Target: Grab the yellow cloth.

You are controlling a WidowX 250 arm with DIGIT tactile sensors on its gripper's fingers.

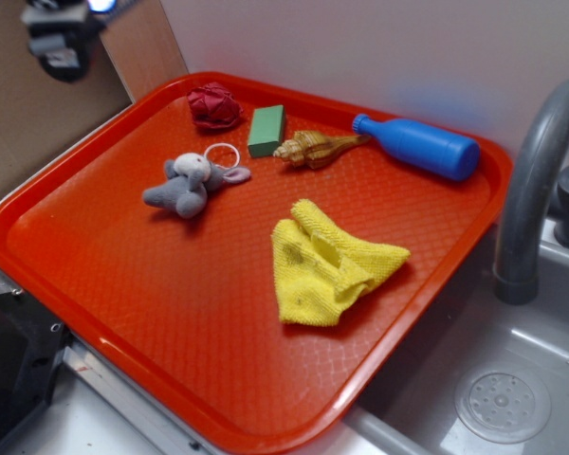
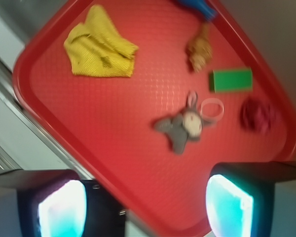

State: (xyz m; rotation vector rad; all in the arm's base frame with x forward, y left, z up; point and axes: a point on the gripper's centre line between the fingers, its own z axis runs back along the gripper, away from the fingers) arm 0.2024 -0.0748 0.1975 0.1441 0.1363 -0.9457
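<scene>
Black gripper (image 2: 145, 207) at bottom of wrist frame, 2 fingers (image 2: 229, 205) spread wide, nothing between them; blurred at upper left of exterior frame, high above tray corner. Below it in wrist view: grey plush toy (image 2: 182, 127), mid-frame. Yellow cloth (image 1: 327, 261) crumpled at centre-right of exterior frame, on red tray (image 1: 123, 284), well apart from gripper. Judgement: task barely begun. Left: travel across to cloth, descend, close on fold, lift.
</scene>
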